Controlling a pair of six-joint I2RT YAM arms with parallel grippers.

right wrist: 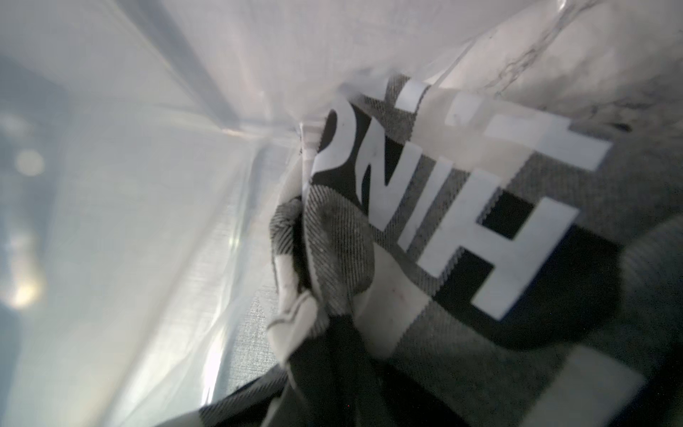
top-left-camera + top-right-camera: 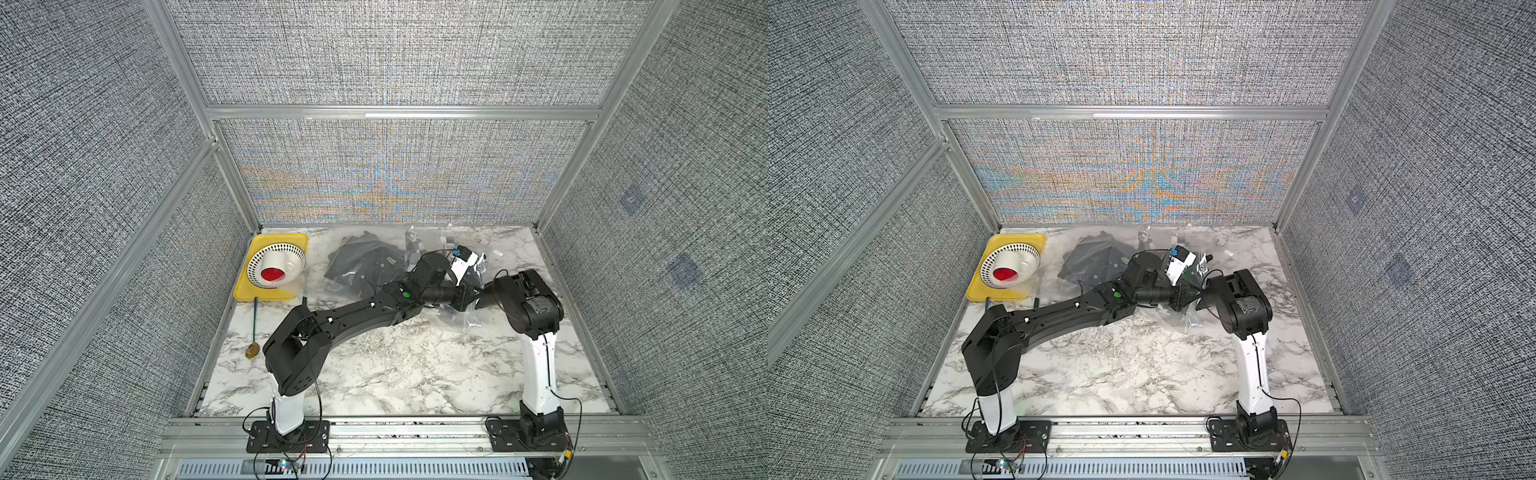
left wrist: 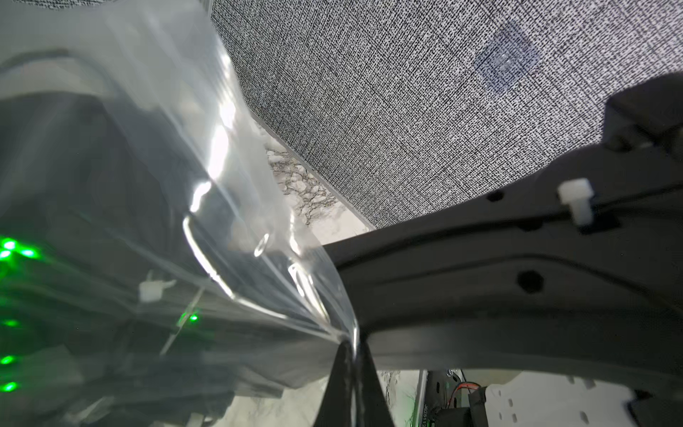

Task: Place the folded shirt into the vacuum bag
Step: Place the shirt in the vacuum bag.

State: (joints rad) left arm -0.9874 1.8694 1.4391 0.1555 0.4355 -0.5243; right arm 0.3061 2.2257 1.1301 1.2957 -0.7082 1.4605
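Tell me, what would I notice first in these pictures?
Two black robot arms meet over a crinkly clear bag near the back of the marble table. A yellow tray with a white dotted bowl sits in the back left corner. Up close, a checked shirt shows big white letters.

I see: tray point(image 2: 249, 294) yellow | bowl point(image 2: 291, 252) on tray white, black-dotted | cup point(image 2: 274, 266) on tray white, red inside | table point(image 2: 395, 365) under tray white marble, grey-veined | shirt point(image 1: 462, 332) grey-black-white check, white letters | vacuum bag point(image 3: 129, 129) clear
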